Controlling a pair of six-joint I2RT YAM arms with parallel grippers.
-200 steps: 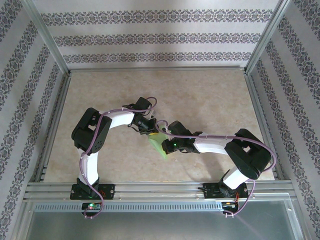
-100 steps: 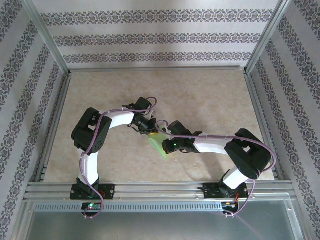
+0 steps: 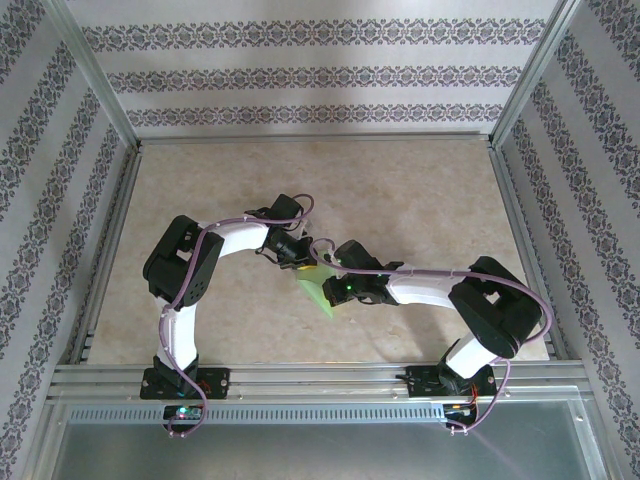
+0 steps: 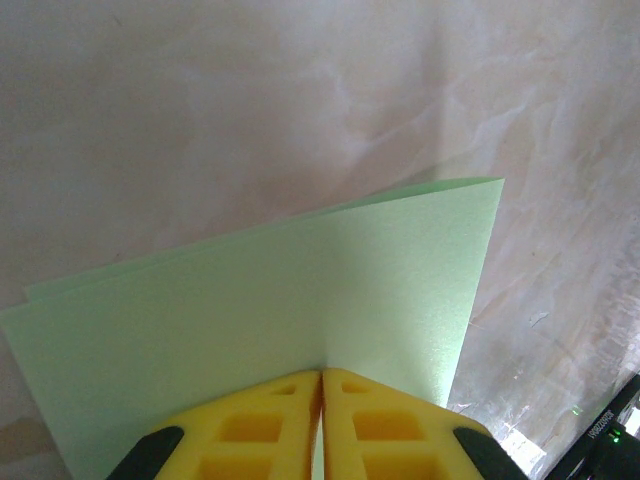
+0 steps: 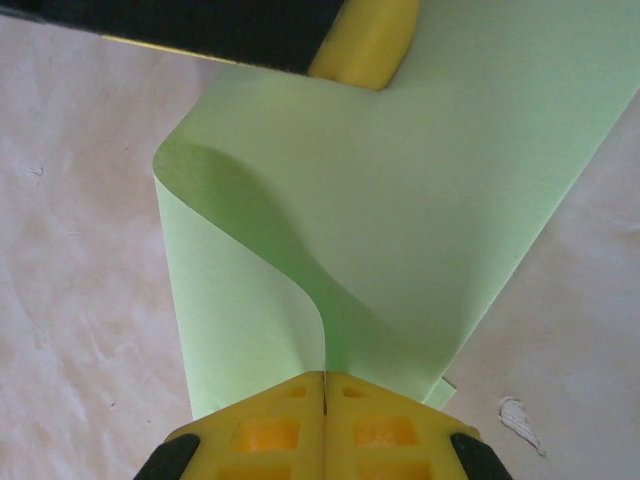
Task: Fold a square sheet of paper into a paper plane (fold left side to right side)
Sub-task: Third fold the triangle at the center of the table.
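Note:
The light-green sheet of paper [image 3: 318, 289] is bent over on itself mid-table, held between both arms. My left gripper [image 3: 305, 263] pinches its far edge. In the left wrist view the yellow fingers [image 4: 270, 425] are pressed together on the doubled sheet [image 4: 300, 300], whose two layers lie almost edge to edge. My right gripper [image 3: 335, 288] grips the near side. In the right wrist view its fingers [image 5: 380, 430] are shut on a curled layer of the paper [image 5: 420, 200], which rolls over in a soft bend at the left. The left gripper's yellow fingertip [image 5: 365, 45] shows at the top.
The beige marbled tabletop [image 3: 420, 200] is ringed by an aluminium frame [image 3: 310, 375] and patterned walls. A small white speck [image 5: 520, 425] lies on the table by the paper's corner.

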